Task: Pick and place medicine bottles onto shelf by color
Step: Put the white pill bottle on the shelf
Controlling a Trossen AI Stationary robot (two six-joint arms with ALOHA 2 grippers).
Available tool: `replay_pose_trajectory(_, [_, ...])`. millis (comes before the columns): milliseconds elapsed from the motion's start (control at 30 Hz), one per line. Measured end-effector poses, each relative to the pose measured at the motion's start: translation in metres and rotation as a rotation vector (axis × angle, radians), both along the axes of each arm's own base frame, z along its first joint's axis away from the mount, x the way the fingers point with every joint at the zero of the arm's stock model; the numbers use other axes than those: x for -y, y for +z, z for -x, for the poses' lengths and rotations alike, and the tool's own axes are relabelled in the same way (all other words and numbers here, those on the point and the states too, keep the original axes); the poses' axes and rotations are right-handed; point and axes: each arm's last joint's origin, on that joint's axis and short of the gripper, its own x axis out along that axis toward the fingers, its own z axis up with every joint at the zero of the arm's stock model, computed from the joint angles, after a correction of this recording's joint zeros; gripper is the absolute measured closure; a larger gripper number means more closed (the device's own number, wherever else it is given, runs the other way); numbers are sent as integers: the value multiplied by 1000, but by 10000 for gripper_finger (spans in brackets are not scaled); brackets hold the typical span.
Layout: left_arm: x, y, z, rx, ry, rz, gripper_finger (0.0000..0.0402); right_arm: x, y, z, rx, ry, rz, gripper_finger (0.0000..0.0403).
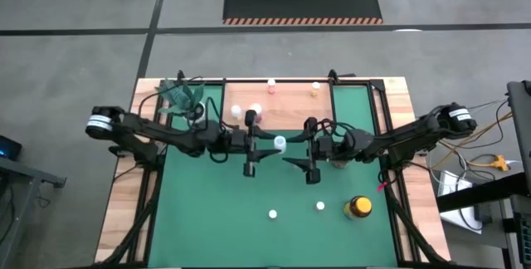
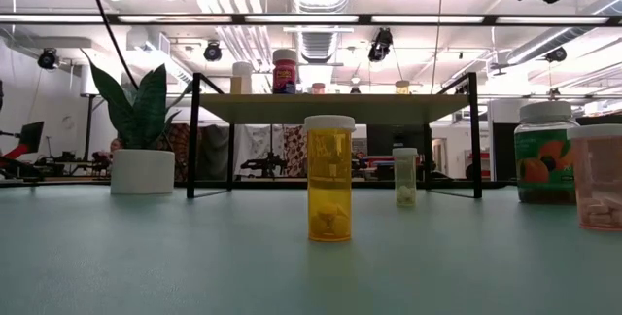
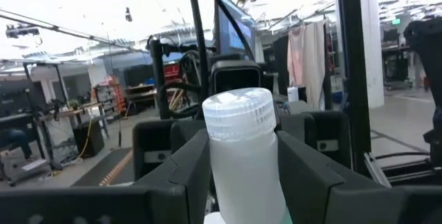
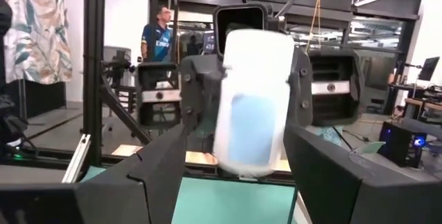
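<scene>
My left hand (image 1: 267, 144) grips the white bottle (image 1: 280, 143), pointing at 3 o'clock toward my open right hand (image 1: 292, 163), just beside.

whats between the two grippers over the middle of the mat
A white bottle, held in the left gripper, hangs between it and the right gripper, whose open fingers flank it in the right wrist view; the high view shows this.

Two dark, slim jointed arms, each with a white band near its base, black cables looping alongside, and blocky black fingers.
</scene>
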Motion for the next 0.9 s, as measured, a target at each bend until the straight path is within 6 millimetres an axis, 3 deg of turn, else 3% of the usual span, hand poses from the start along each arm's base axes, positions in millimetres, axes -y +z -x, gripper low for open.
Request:
replay_pose_trajectory(300, [4, -4, -3, -3, -13, 0, 279, -2, -4, -11, -19, -9, 37, 181])
replay_pose_trajectory(633, [4, -7, -3, -18, -14, -6, 278, -3, -7, -17, -32, -10, 39, 270])
replay_pose_trajectory(900, [4, -9, -4, -36, -21, 21, 261, -3, -8, -16, -47, -8, 37, 259])
